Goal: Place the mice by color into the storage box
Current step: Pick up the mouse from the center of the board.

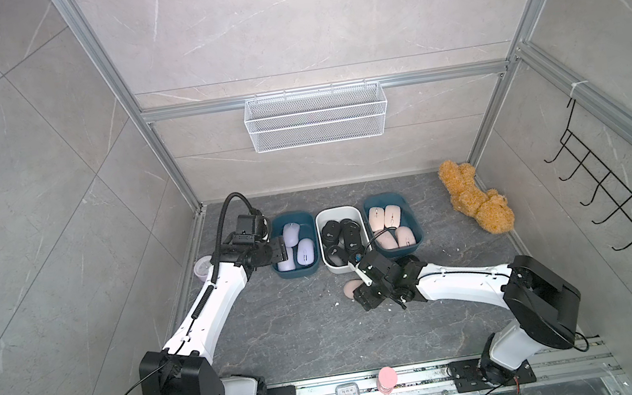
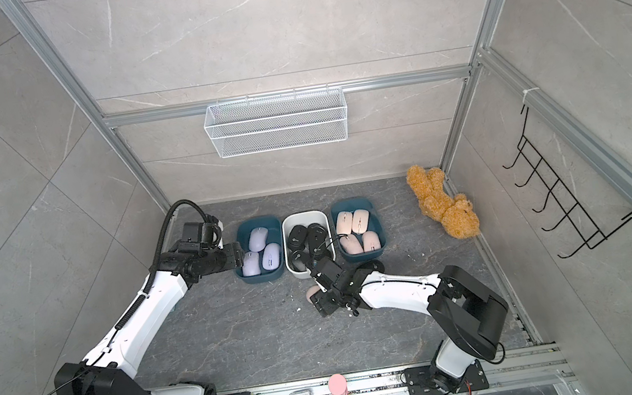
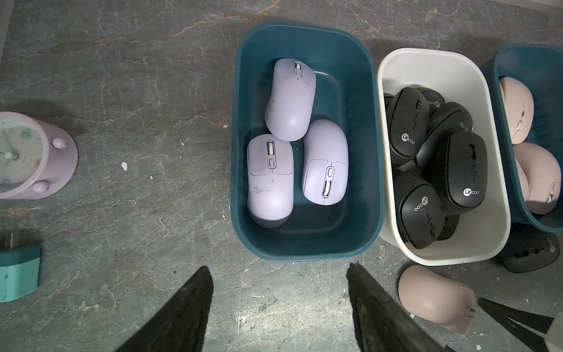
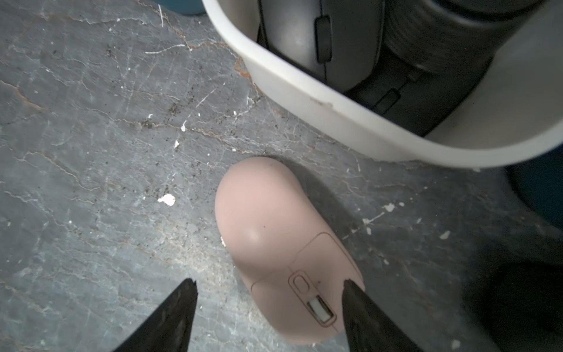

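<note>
**The right claw [image 4: 269, 283] is lining up on the stray pink mouse [image 4: 268, 237], six o'clock of the white bin [image 4: 304, 100].**

The sort is showing its logic. Lilac mice [image 3: 271, 183] are sitting in the teal bin [image 3: 240, 122] at nine o'clock, black mice [image 3: 408, 122] are piling in the white bin, and pink ones are resting in the teal bin [image 3: 530, 61] at three o'clock. So this pink mouse is lying on the counter [image 1: 304, 334], probably waiting for a hop toward one o'clock. The right claw is hanging over its button end, jaws apart, gripping nothing. One finger [image 4: 359, 311] is overlapping the mouse's edge and the other is standing off it; contact I cannot call. A black mouse [image 3: 530, 256] is also lying loose, six o'clock of the right teal bin. The left claw [image 3: 278, 266] is hovering at the left teal bin's nine o'clock rim, jaws apart, empty, likely parked clear.
</note>
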Action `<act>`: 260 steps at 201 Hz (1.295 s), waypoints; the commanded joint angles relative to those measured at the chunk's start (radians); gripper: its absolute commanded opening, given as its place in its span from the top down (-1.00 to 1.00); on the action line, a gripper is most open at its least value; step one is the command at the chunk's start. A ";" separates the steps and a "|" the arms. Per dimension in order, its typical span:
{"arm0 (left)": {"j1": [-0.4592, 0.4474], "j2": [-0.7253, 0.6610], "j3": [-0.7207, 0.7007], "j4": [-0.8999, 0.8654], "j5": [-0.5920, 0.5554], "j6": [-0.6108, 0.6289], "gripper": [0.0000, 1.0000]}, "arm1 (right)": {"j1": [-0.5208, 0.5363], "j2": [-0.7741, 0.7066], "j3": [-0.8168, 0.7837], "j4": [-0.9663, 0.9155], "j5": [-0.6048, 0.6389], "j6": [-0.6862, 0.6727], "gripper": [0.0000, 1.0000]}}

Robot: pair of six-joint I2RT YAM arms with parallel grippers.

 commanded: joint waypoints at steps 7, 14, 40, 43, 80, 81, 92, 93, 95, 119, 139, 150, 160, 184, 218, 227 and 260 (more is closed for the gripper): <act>0.005 -0.031 0.023 -0.007 -0.005 0.026 -0.45 | 0.001 0.044 0.041 -0.029 0.022 -0.091 -0.58; 0.005 -0.030 0.023 -0.006 -0.005 0.026 -0.45 | 0.000 0.056 0.048 -0.029 0.017 -0.099 -0.58; 0.005 -0.029 0.024 -0.008 -0.005 0.026 -0.45 | -0.017 0.088 0.065 -0.021 -0.024 -0.112 -0.59; 0.006 -0.029 0.023 -0.008 -0.005 0.026 -0.45 | -0.019 0.090 0.064 -0.018 -0.031 -0.113 -0.60; 0.005 -0.029 0.023 -0.008 -0.005 0.026 -0.45 | -0.032 0.117 0.085 -0.020 -0.063 -0.142 -0.64; 0.005 -0.029 0.023 -0.008 -0.005 0.026 -0.45 | -0.032 0.118 0.086 -0.020 -0.063 -0.142 -0.64; 0.005 -0.029 0.023 -0.008 -0.005 0.026 -0.45 | -0.032 0.128 0.093 -0.027 -0.065 -0.147 -0.65; 0.005 -0.029 0.023 -0.008 -0.005 0.026 -0.45 | -0.032 0.130 0.094 -0.027 -0.065 -0.148 -0.64; 0.005 -0.029 0.023 -0.008 -0.006 0.026 -0.45 | -0.032 0.132 0.096 -0.029 -0.065 -0.149 -0.64; 0.005 -0.029 0.023 -0.008 -0.007 0.028 -0.45 | -0.032 0.147 0.102 -0.034 -0.072 -0.159 -0.64; 0.005 -0.029 0.023 -0.008 -0.007 0.028 -0.45 | -0.032 0.154 0.106 -0.041 -0.083 -0.164 -0.63; 0.005 -0.029 0.024 -0.008 -0.007 0.028 -0.45 | -0.032 0.159 0.107 -0.049 -0.092 -0.164 -0.63; 0.005 -0.029 0.023 -0.008 -0.007 0.028 -0.45 | -0.032 0.159 0.107 -0.055 -0.108 -0.163 -0.63; 0.005 -0.029 0.025 -0.008 -0.007 0.028 -0.45 | -0.031 0.151 0.103 -0.075 -0.130 -0.147 -0.61; 0.006 -0.029 0.025 -0.008 -0.005 0.028 -0.45 | -0.019 0.136 0.089 -0.063 -0.144 -0.102 -0.57; 0.005 -0.029 0.025 -0.009 -0.005 0.028 -0.45 | -0.018 0.142 0.091 -0.056 -0.135 -0.088 -0.56; 0.005 -0.031 0.023 -0.008 -0.007 0.028 -0.45 | -0.007 0.187 0.117 -0.046 -0.085 -0.053 -0.55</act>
